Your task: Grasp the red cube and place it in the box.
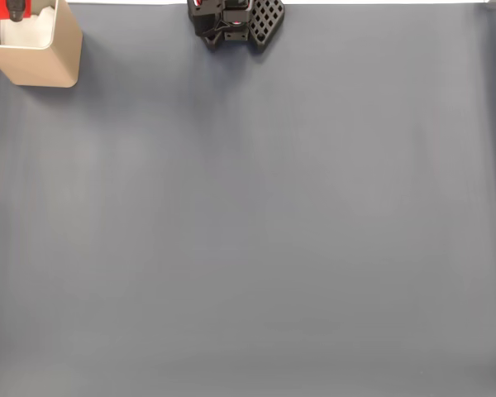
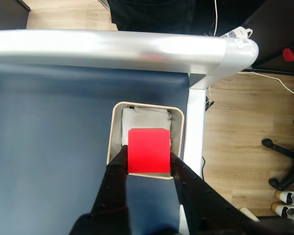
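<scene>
Both black fingers (image 2: 115,181) of the gripper (image 2: 148,164) are clamped on the red cube (image 2: 148,151), one pressed to each side of it, as the wrist view shows. That cube hangs between the tips directly above the open top of the box (image 2: 110,139) — its red face covers much of the pale inside, and the box's tan rim with rounded corners frames it on the left, top and right. Whether the cube's underside touches anything within the box cannot be told from here.

The box stands on a dark blue-grey mat (image 2: 49,147), close to the mat's edge. Just past it runs a silver metal rail (image 2: 108,49), which meets at a rounded corner a white rail along the table's other edge. Beyond the table lies a wooden floor (image 2: 240,127) with a white cable (image 2: 279,83) trailing across it and the black wheeled base of a chair (image 2: 286,156) at the right edge.

In the fixed view, the box (image 1: 45,66) sits in the upper left corner of the mat (image 1: 256,248), and a sliver of red cube (image 1: 2,8) peeks above its white interior at the very top of the frame. Black parts of the arm's base (image 1: 231,23) — one with a grid of holes — sit at the top centre, well apart from the box.
</scene>
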Tool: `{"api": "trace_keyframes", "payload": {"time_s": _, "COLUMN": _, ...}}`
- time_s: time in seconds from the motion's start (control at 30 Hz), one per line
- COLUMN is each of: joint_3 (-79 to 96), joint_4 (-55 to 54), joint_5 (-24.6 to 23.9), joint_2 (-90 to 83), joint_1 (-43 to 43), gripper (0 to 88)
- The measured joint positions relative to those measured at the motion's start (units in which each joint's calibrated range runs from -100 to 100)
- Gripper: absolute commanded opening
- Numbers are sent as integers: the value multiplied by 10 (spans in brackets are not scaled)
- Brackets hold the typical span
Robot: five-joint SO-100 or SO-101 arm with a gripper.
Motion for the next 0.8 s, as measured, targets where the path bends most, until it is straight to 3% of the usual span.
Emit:
{"api": "trace_keyframes", "payload": {"time_s": 0.1, "joint_3": 0, "joint_4": 0, "joint_5": 0, "joint_2": 0, "joint_1": 0, "gripper": 7}}
{"api": "trace_keyframes", "payload": {"time_s": 0.27, "joint_3": 0, "joint_4": 0, "joint_5": 0, "joint_2": 0, "joint_1": 0, "gripper": 191}}
{"api": "trace_keyframes", "payload": {"time_s": 0.63, "joint_3": 0, "joint_4": 0, "joint_5": -1, "joint_2": 0, "joint_1": 0, "gripper": 459}}
{"api": "trace_keyframes", "payload": {"time_s": 0.67, "joint_3": 0, "joint_4": 0, "joint_5": -3, "joint_2": 0, "joint_1": 1, "gripper": 554}}
{"api": "trace_keyframes", "payload": {"time_s": 0.8, "joint_3": 0, "joint_4": 0, "joint_5": -10, "joint_2": 0, "joint_1": 0, "gripper": 572}}
